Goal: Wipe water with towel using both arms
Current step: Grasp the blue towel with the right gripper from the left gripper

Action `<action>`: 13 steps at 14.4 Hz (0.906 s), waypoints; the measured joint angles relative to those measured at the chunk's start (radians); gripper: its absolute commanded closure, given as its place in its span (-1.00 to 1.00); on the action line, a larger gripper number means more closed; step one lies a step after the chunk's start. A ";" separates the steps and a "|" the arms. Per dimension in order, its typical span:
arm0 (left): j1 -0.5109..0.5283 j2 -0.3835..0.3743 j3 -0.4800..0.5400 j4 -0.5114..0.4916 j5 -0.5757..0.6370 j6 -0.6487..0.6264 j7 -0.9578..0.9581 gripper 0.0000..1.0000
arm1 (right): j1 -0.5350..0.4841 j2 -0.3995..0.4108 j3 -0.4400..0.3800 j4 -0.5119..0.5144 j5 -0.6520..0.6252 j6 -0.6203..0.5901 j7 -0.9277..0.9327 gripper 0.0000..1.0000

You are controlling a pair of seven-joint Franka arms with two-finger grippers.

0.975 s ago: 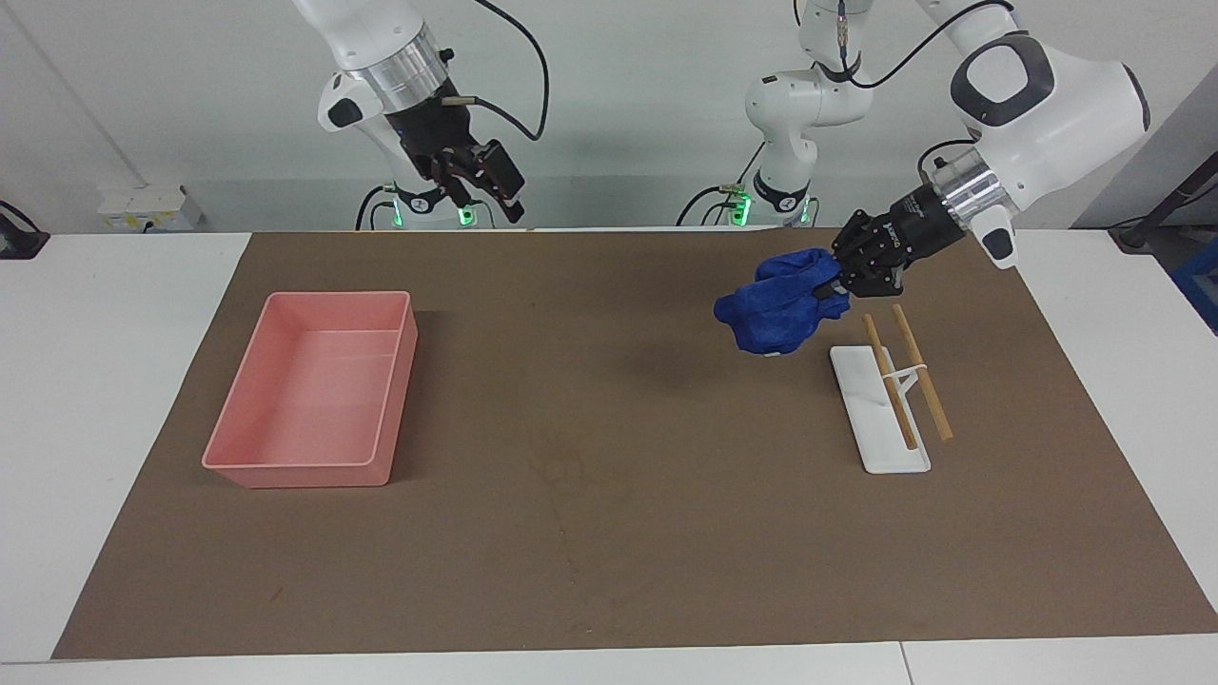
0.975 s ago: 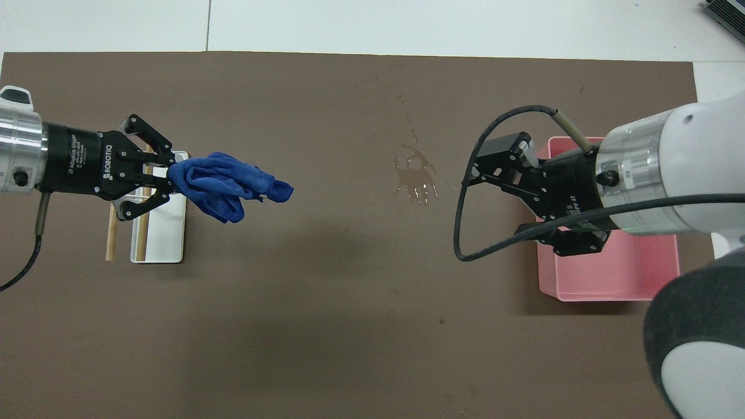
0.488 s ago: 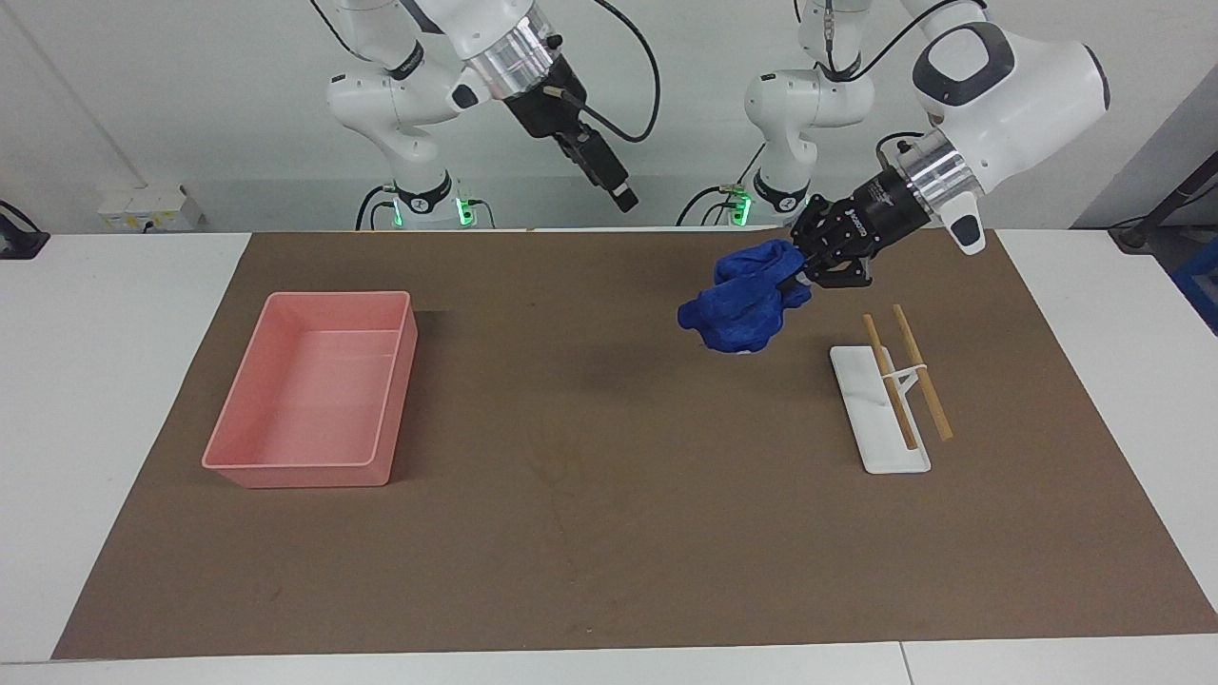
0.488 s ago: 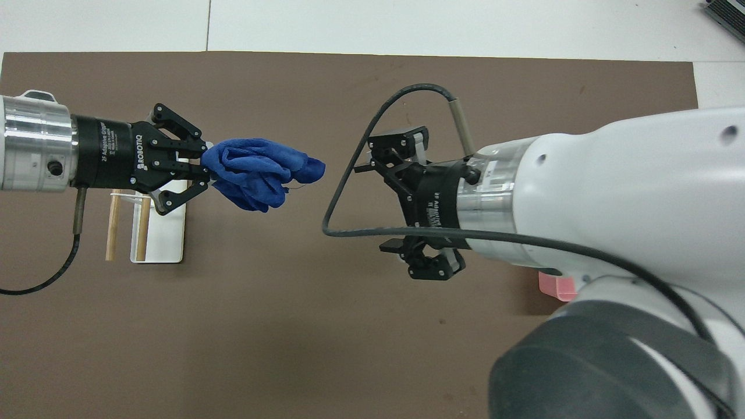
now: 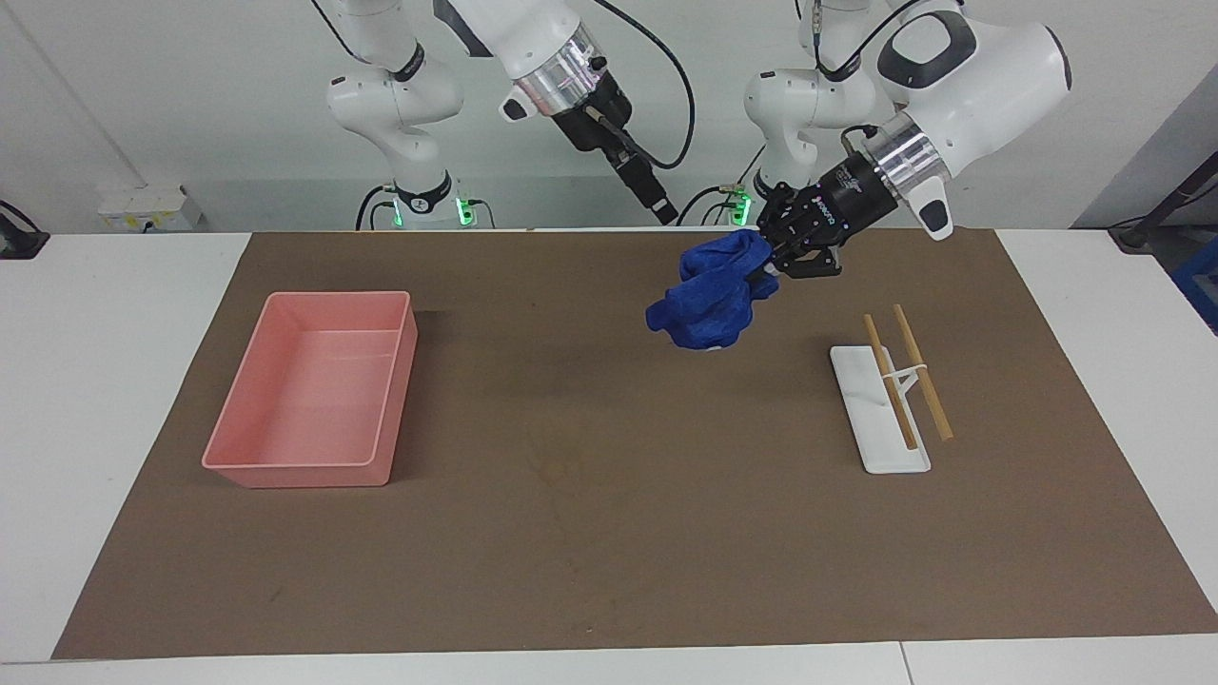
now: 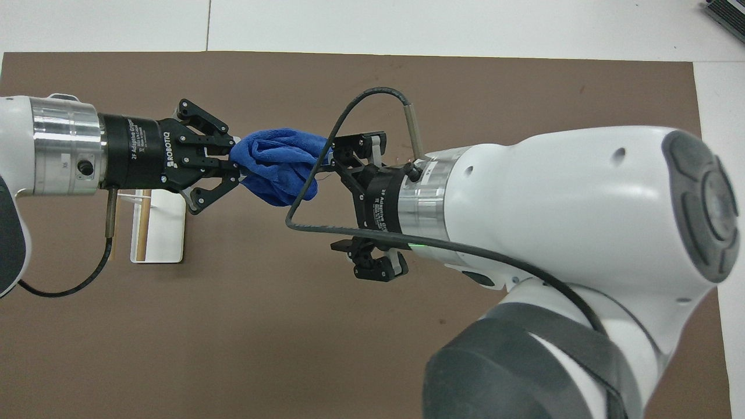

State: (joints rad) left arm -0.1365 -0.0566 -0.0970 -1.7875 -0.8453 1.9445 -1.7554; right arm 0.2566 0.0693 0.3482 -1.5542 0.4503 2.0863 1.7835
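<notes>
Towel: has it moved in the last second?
Yes. In the left gripper, the towel has drifted away from the white tray, toward the pink tub and the open right gripper.

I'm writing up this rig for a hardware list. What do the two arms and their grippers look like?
Both arms are glossy white with grey joint caps and silver wrist rings. The left gripper and right gripper are black linkage claws with white lettering. A black cable loops from each wrist; green lights glow at both bases.

A robotics laboratory: two white robot arms (image 5: 961, 76) mounted at a white bench (image 5: 114, 381) with a brown mat (image 5: 609, 552), cables trailing along bare walls.
</notes>
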 measured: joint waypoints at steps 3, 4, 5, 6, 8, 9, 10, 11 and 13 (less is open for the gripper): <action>-0.021 -0.032 -0.003 -0.007 -0.001 -0.004 -0.019 1.00 | 0.056 0.025 0.000 -0.001 -0.004 0.069 0.043 -0.85; -0.026 -0.044 -0.003 -0.011 -0.001 -0.015 -0.024 1.00 | 0.062 0.032 0.000 -0.001 -0.009 0.081 0.046 -0.85; -0.030 -0.053 -0.003 -0.016 -0.001 -0.023 -0.027 1.00 | 0.061 0.037 -0.002 -0.001 -0.012 0.094 0.046 -0.85; -0.032 -0.059 -0.003 -0.021 -0.001 -0.028 -0.028 1.00 | 0.058 0.041 -0.006 -0.001 -0.012 0.104 0.046 -0.86; -0.032 -0.065 -0.003 -0.029 -0.001 -0.035 -0.028 1.00 | 0.053 0.049 -0.009 -0.001 -0.027 0.126 0.046 -0.86; -0.032 -0.066 -0.002 -0.033 -0.001 -0.036 -0.028 1.00 | 0.053 0.050 -0.009 -0.001 -0.055 0.132 0.046 -0.86; -0.032 -0.067 -0.002 -0.039 -0.001 -0.035 -0.028 1.00 | 0.054 0.050 -0.009 -0.001 -0.081 0.136 0.046 -0.87; -0.032 -0.069 -0.001 -0.045 -0.001 -0.035 -0.028 1.00 | 0.053 0.050 -0.009 0.000 -0.094 0.145 0.046 -0.87; -0.032 -0.075 -0.001 -0.054 -0.001 -0.035 -0.028 1.00 | 0.043 0.052 -0.011 0.001 -0.106 0.186 0.046 -0.87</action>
State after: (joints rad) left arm -0.1688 -0.1312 -0.0980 -1.8413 -0.8462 1.9093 -1.7829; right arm 0.3000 0.1209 0.3372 -1.5535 0.3448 2.2725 1.8297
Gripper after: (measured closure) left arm 0.815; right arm 0.066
